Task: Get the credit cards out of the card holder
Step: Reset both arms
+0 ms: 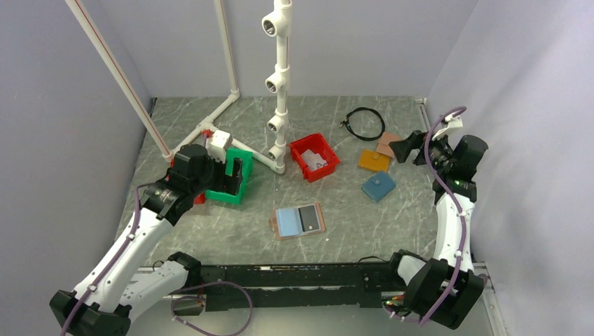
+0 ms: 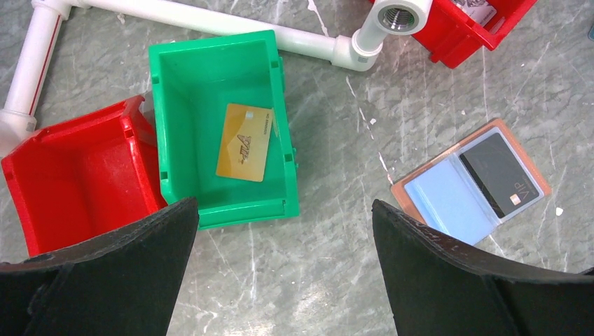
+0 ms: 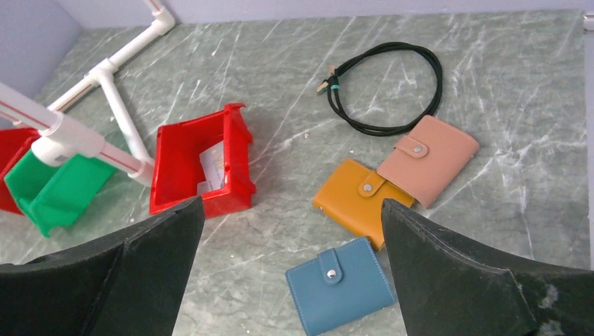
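Note:
The card holder [image 1: 288, 222] lies open on the table in front of the arm bases, light blue lining up. A dark credit card [image 2: 499, 175] sits in its right-hand pocket. A gold credit card [image 2: 244, 142] lies flat in the green bin [image 2: 175, 126]. A grey-white credit card [image 3: 215, 162] rests in the red bin [image 1: 315, 157]. My left gripper [image 2: 284, 231] hangs open over the table just in front of the green bin, holding nothing. My right gripper [image 3: 292, 203] is open and empty above the closed wallets at the right.
Closed orange [image 3: 357, 199], teal-blue [image 3: 341, 285] and pink-tan [image 3: 429, 157] wallets lie at the right, with a black cable loop [image 3: 385, 87] behind them. A white PVC pipe frame [image 1: 280, 84] stands at the back. A second red bin [image 2: 77, 182] sits left of the green one.

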`<state>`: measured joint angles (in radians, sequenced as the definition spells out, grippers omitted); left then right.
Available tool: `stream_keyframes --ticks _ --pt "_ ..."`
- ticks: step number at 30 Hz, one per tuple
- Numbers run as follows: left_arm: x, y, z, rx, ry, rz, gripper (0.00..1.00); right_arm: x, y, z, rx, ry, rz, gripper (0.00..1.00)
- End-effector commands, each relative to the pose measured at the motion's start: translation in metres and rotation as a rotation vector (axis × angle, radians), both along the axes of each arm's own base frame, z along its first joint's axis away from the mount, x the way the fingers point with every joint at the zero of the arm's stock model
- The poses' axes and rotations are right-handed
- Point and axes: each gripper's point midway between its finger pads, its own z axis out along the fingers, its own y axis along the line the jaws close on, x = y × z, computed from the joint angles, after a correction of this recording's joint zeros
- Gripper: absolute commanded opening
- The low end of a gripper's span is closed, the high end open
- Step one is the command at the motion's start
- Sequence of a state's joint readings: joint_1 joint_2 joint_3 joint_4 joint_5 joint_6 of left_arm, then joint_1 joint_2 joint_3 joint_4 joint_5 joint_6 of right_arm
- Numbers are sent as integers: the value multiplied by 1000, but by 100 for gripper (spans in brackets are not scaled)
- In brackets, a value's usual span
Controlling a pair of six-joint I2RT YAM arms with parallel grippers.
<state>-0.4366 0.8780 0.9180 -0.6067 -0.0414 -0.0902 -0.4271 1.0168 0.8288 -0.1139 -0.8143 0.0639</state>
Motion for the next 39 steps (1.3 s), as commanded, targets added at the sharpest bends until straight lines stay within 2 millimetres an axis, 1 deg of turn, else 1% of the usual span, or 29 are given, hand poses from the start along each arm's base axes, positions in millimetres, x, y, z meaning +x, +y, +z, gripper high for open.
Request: stream_keyframes --ticks 1,10,13,18,21,30,39 --pt "2 -2 9 -23 -38 -11 100 7 -13 17 25 -52 -91 100" --pt "3 0 9 -24 -36 -6 100 6 -9 15 36 -47 -52 100" --pt "4 2 8 -21 -37 3 100 7 -11 13 38 -41 -55 100" --pt "5 5 7 -17 -36 16 99 7 -8 12 49 -32 -32 100" --pt "5 4 6 -20 -31 10 99 7 -9 13 48 -33 -30 100" --pt "5 5 7 -23 -31 14 99 2 -8 14 56 -28 21 100" --pt "5 6 7 -28 -32 15 100 0 -17 14 77 -30 9 100"
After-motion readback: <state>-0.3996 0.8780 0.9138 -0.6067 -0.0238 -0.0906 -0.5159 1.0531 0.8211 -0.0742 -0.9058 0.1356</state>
